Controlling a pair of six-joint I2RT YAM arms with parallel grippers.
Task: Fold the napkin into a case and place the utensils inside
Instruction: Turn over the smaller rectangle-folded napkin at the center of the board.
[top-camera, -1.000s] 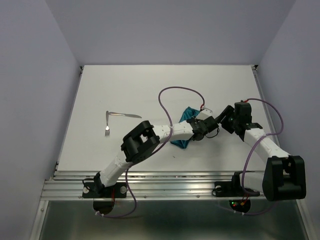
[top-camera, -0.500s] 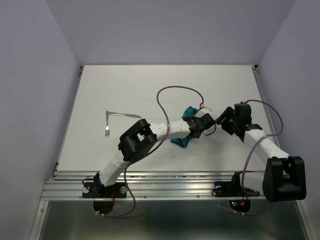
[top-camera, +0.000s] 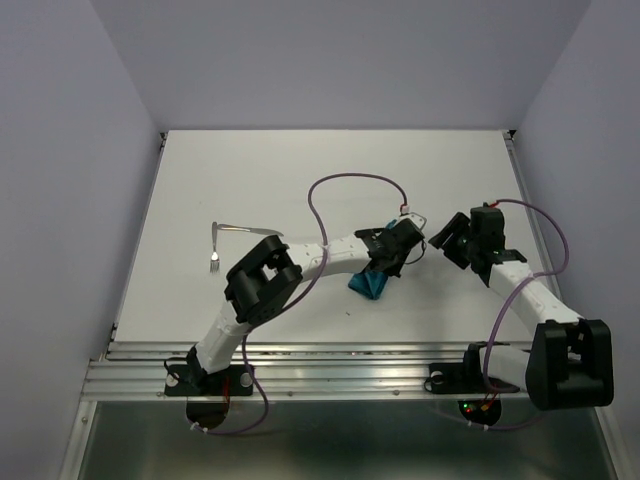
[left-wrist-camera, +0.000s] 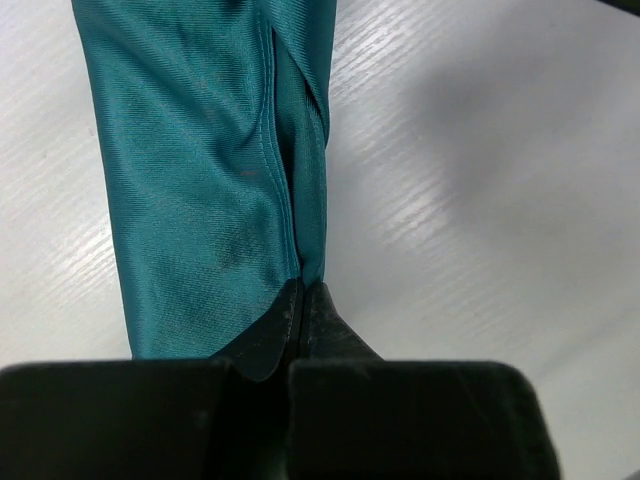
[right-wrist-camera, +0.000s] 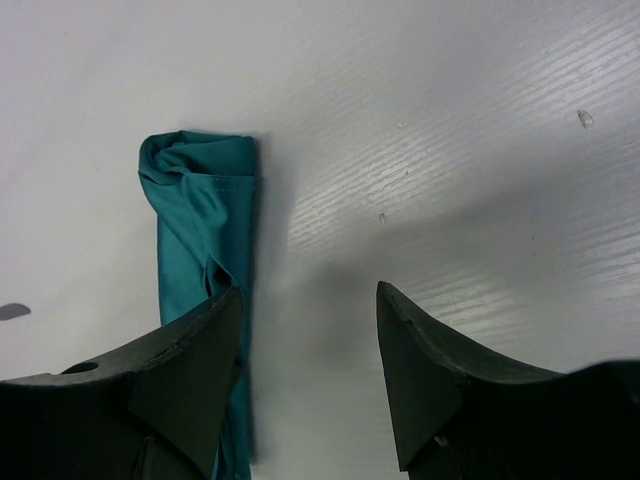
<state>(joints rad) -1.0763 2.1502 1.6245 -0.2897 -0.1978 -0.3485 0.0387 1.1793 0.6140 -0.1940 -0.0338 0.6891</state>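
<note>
The left claw (left-wrist-camera: 302, 302) is clenched on the edge of the napkin (left-wrist-camera: 200, 170), a narrow folded strip just right of the tabletop's (top-camera: 300, 170) middle. The right claw (right-wrist-camera: 308, 300) hangs spread beside it, gripping nothing. The utensils (top-camera: 250, 230) lie well apart, to the left.

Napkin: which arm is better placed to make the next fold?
Left. The left hand is shut on the napkin edge, so it could likely pull the fold over. The right hand stands open beside it, holding nothing.
</note>
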